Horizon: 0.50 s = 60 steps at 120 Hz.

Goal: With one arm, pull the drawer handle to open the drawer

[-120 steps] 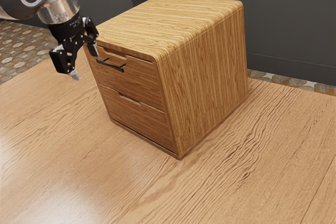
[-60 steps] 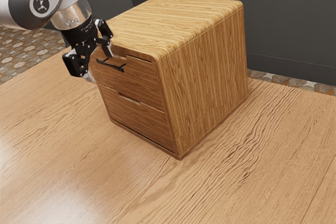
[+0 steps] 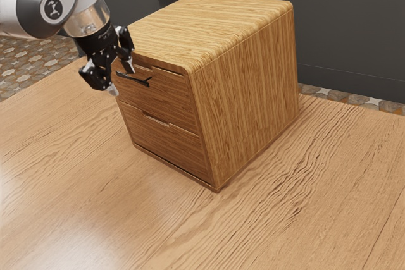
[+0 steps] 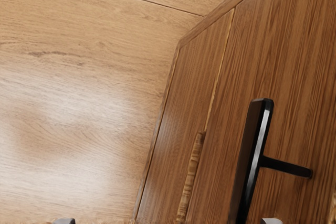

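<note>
A bamboo cabinet [image 3: 240,74] stands on the wooden floor with two drawers in its front. The top drawer [image 3: 161,96] carries a thin black bar handle [image 3: 134,79], also seen close up in the wrist view as a black handle [image 4: 252,161] on short posts. The top drawer's front lies level with the cabinet's front. My gripper [image 3: 120,79] is open at the handle's end toward the exterior view's left, with one finger above the bar and one below it. Neither finger visibly touches the bar. The lower drawer [image 3: 168,140] has a wooden pull [image 4: 190,177].
Wooden floor [image 3: 95,188] spreads in front of the cabinet and to the exterior view's left. A dark wall [image 3: 354,23] rises behind the cabinet, and patterned tiles [image 3: 25,55] lie at the far left.
My hand has moved toward the exterior view's right and closer to the cabinet, from beside the drawer front to the black handle's end. The drawer has not moved.
</note>
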Each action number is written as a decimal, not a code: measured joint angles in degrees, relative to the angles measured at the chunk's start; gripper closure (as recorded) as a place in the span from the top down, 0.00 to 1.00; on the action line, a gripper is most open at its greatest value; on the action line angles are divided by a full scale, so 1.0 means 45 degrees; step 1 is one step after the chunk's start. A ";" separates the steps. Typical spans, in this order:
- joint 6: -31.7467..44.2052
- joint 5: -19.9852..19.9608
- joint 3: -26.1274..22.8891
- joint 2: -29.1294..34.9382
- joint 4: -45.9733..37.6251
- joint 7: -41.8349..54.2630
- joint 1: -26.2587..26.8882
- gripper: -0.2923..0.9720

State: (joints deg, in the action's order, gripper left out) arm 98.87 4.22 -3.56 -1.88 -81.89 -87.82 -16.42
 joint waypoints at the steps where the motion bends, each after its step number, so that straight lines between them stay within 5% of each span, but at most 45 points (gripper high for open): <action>1: 0.0010 0.0000 -0.0001 -0.0003 0.0001 0.0004 0.0018 0.57; 60: 0.0210 -0.0231 0.0036 0.0312 -0.0671 0.0204 0.0351 0.42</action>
State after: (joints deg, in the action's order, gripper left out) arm 99.81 3.18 -3.40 -0.47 -84.91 -86.90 -14.84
